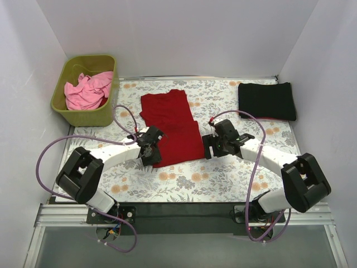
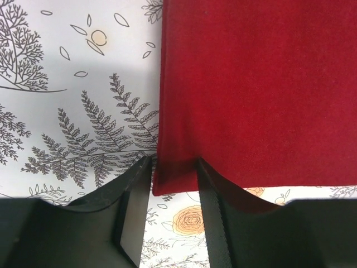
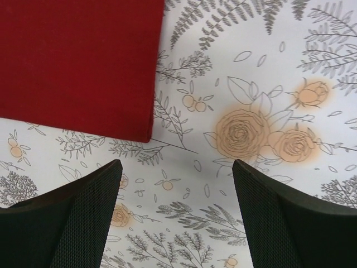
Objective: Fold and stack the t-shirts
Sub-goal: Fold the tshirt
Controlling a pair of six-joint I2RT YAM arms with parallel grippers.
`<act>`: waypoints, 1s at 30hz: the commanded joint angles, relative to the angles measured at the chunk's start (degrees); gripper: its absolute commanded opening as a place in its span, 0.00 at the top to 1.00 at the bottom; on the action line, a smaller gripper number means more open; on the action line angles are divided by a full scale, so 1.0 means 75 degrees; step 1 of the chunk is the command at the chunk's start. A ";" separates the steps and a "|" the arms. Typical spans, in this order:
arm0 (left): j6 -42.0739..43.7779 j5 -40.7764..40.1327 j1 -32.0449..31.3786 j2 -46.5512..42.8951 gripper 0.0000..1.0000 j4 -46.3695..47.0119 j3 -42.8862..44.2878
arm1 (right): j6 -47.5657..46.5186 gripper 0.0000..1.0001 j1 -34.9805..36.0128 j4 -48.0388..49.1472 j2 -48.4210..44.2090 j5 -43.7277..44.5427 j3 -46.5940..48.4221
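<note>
Dark red cloth t-shirt (image 1: 172, 125), folded into a long flat strip of matte, fine-knit fabric, lies mid-table. Its long axis runs from the far side toward the arms, and the near end slants slightly to the right. Beneath it spreads a white table cloth (image 1: 234, 173) printed with grey ferns and pale orange roses, boxed in on three sides by plain white walls (image 1: 195, 33). A black t-shirt (image 1: 268, 100), folded into a neat rectangle, sits at the far right corner, well apart from the red one. At the far left, an olive-green plastic bin (image 1: 83, 116) holds a crumpled light pink t-shirt (image 1: 86, 92). The left gripper (image 2: 174, 162) is down at the red shirt's near left corner. Its black textured fingers (image 2: 215, 223) are narrowed to either side of the hem with the cloth between them; whether they actually pinch it cannot be told. The right gripper (image 3: 175, 167) hangs wide open and empty over bare table cloth, just beside the shirt's near right corner.
</note>
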 commanded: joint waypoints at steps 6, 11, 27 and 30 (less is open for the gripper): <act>0.0096 -0.0135 -0.0244 0.0704 0.76 -0.0572 0.0076 | 0.0843 0.29 0.0773 0.0113 0.0970 0.0752 0.0849; 0.0132 -0.0065 -0.0267 0.0704 0.85 -0.0467 -0.0007 | 0.0961 0.32 0.0996 0.0101 0.1439 0.0963 0.1025; 0.0261 0.0111 -0.0267 0.0517 0.89 -0.0315 -0.0159 | 0.1113 0.42 0.1137 -0.0027 0.1523 0.0484 0.1458; 0.0261 0.0123 -0.0267 0.0517 0.90 -0.0303 -0.0159 | 0.1148 0.42 0.1137 -0.0098 0.1276 0.0470 0.1588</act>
